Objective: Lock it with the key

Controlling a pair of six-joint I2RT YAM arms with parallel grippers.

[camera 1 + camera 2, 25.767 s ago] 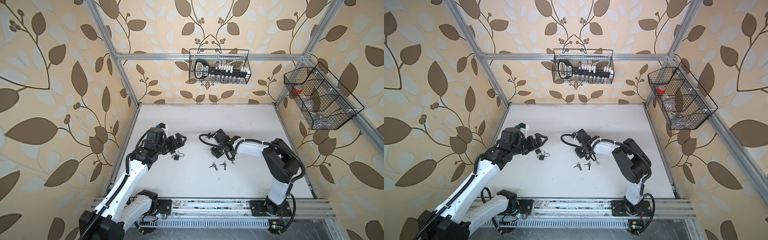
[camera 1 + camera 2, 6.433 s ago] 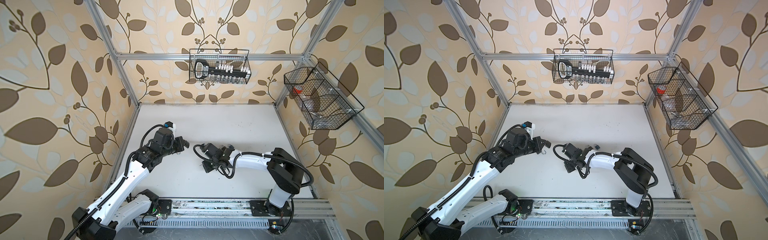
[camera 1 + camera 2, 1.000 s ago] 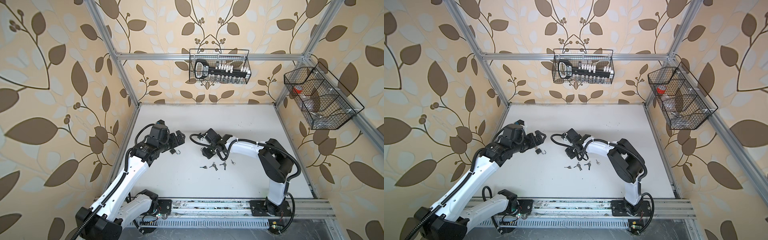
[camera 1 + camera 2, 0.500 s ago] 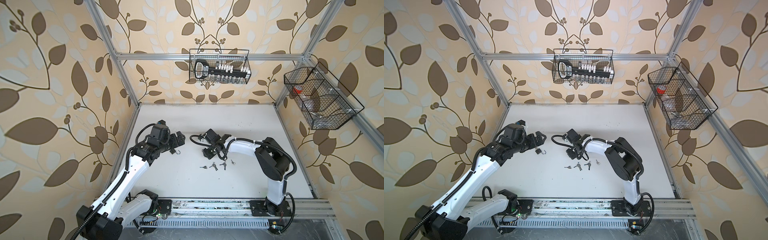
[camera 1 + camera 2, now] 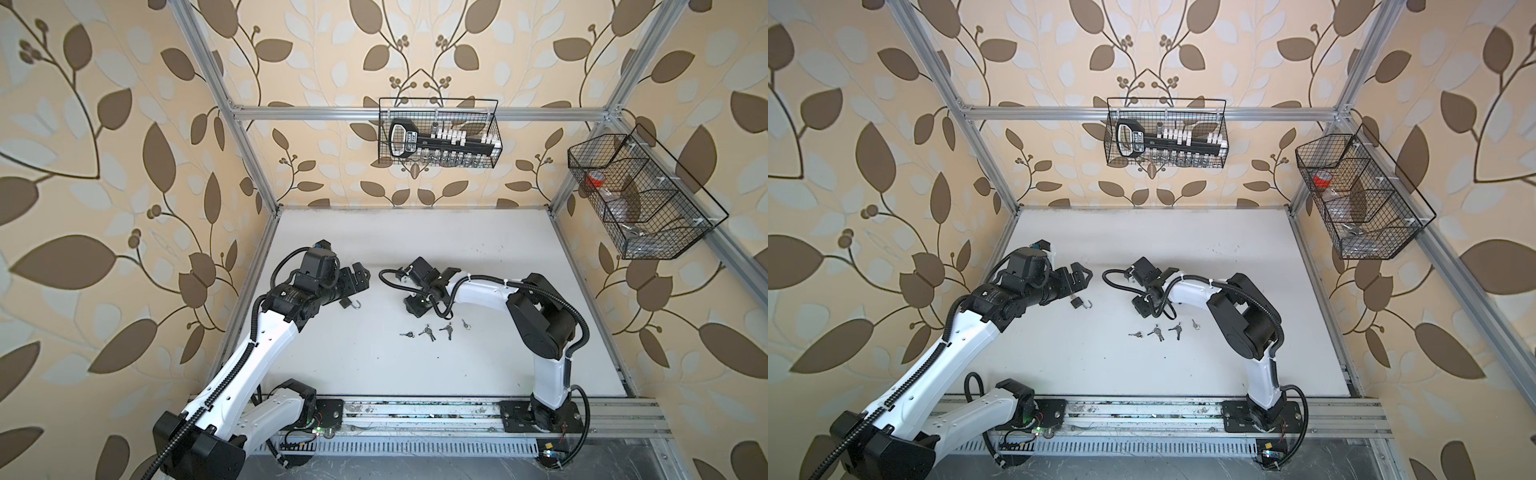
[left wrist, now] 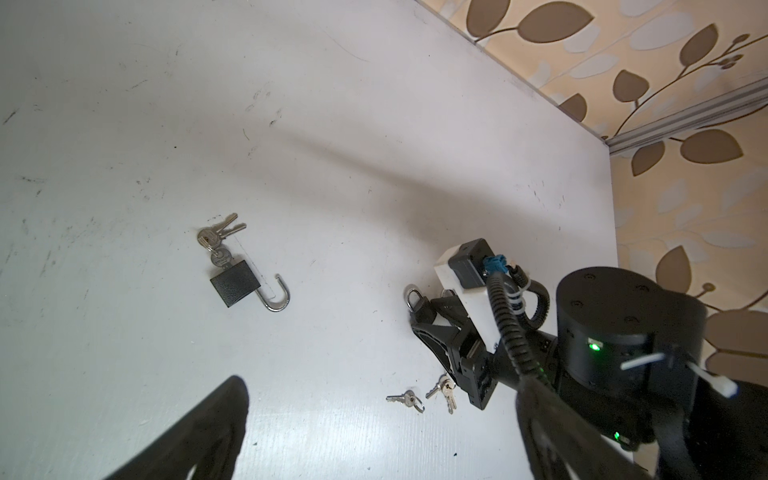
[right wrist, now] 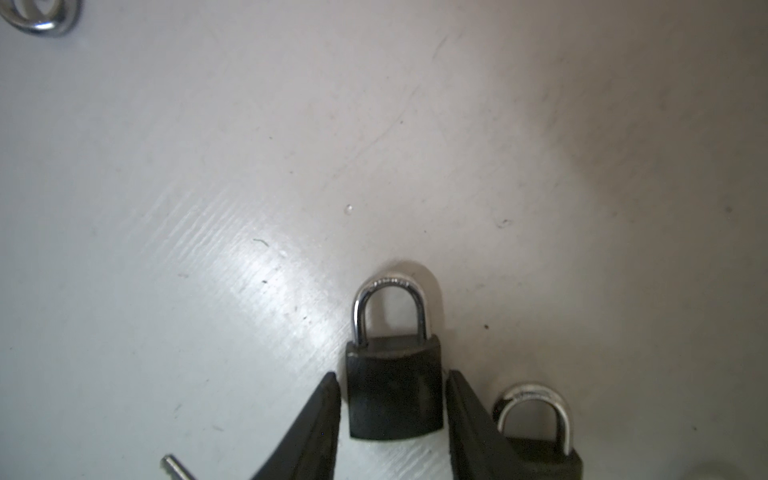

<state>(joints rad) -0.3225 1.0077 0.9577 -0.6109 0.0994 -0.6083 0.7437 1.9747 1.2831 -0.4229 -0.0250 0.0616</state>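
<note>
Only wrist views reveal the shut padlock (image 7: 395,399) lying between the released right claw's (image 7: 392,374) fingers (image 7: 316,424), shackle (image 7: 390,303) pointing straight ahead. Left claw (image 5: 360,279) gapes.

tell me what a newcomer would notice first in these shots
Likely the black padlock with its silver shackle swung open, a key bunch in its keyhole, lying on the white table, left side. Next, the right gripper straddling a shut black padlock, with small silver keys scattered nearby.
</note>
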